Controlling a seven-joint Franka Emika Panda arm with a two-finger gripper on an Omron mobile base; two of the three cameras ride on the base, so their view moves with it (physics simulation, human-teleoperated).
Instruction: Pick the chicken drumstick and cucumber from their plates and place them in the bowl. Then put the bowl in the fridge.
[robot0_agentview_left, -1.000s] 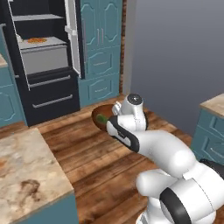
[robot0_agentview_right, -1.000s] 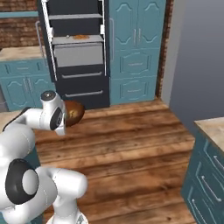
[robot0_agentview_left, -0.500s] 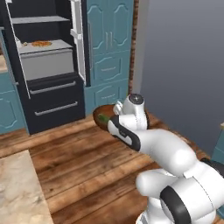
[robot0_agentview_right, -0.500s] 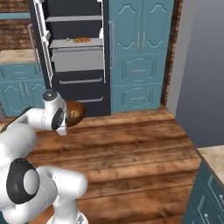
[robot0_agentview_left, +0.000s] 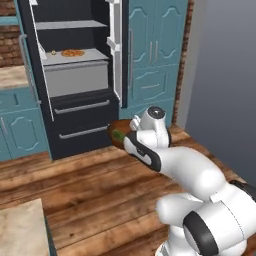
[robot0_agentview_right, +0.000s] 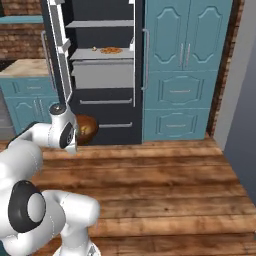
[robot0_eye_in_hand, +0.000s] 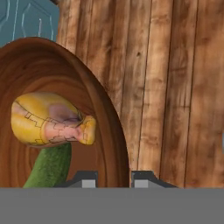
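My gripper (robot0_eye_in_hand: 113, 179) is shut on the rim of the dark brown bowl (robot0_eye_in_hand: 109, 127), one fingertip on each side of the wall. Inside the bowl lie the golden chicken drumstick (robot0_eye_in_hand: 50, 124) and, under it, the green cucumber (robot0_eye_in_hand: 52, 168). In the left base view the bowl (robot0_agentview_left: 114, 131) hangs above the wooden floor just ahead of my white hand, a bit of cucumber (robot0_agentview_left: 118, 135) showing. The right base view has the bowl (robot0_agentview_right: 87, 127) in front of the fridge's lower drawers. The black fridge (robot0_agentview_left: 75, 95) stands open straight ahead. The plates are out of view.
A pizza (robot0_agentview_left: 73, 52) lies on the fridge's grey shelf. The fridge door (robot0_agentview_left: 115, 45) with its white lining stands open on the right, another door (robot0_agentview_right: 57, 45) on the left. Teal cabinets (robot0_agentview_right: 187, 65) flank the fridge. A counter corner (robot0_agentview_left: 20, 230) sits at lower left.
The base has driven towards the fridge, so the whole scene has shifted and the fridge looks nearer and more centred. The bowl stays held in the shut gripper.
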